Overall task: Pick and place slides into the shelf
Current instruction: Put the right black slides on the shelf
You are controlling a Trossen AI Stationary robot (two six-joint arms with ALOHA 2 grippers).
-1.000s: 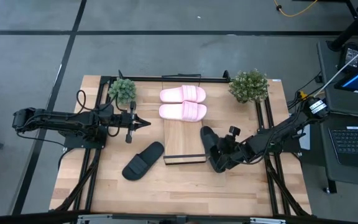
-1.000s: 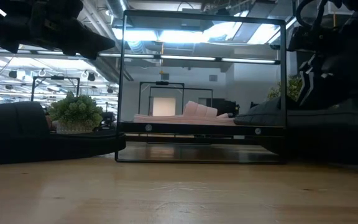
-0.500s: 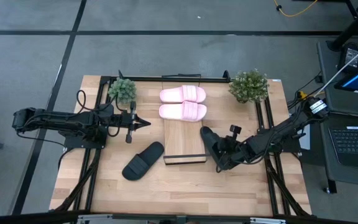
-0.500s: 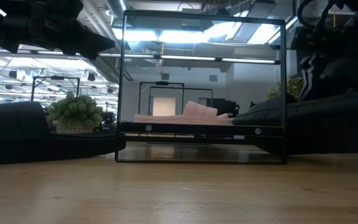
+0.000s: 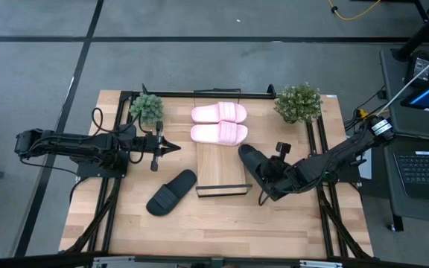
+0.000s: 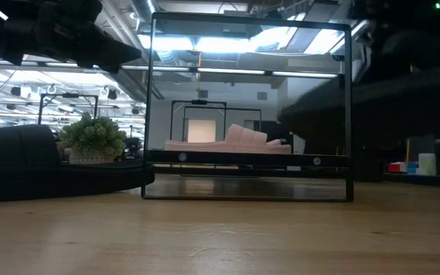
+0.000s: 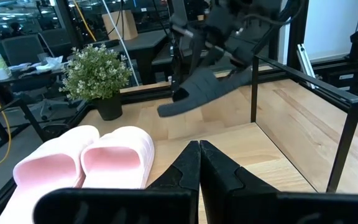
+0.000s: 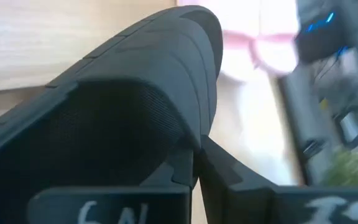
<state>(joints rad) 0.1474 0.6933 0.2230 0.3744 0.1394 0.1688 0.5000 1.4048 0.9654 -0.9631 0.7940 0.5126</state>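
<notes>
R gripper (image 5: 268, 181) clamped on a black slide (image 5: 253, 163), fingers pinched tight on the strap edge per R wrist view, w/ the ribbed strap filling most of that pic (image 8: 123, 93). Held clear of the tabletop (image 5: 222, 223) at the R edge of the shelf (image 5: 220, 167), toe aimed toward the pink pair; seen from L wrist view as a dark sole tilted in the air (image 7: 207, 93) beyond the shelf's black frame post. Low view: dark mass up high at R (image 6: 373, 92), table surface visible beneath it, so lifted (how high, can't tell). 2nd black slide (image 5: 171, 192) flat on the table, front-L of the shelf, just beside its L front corner, lying diagonal. 2 pink slides (image 5: 219, 123) side by side across the shelf's far end, touching or nearly so; also close up in L wrist view (image 7: 86, 165). Shelf's near half bare, dark lip at front. L gripper (image 5: 171, 147) hovering L of the shelf, level w/ the nearer pink slide, fingers closed to a point, nothing between them (image 7: 199, 162). 2 small potted plants at the back corners, L one (image 5: 147, 108) and R one (image 5: 298, 102), both upright, well apart from the slides.
</notes>
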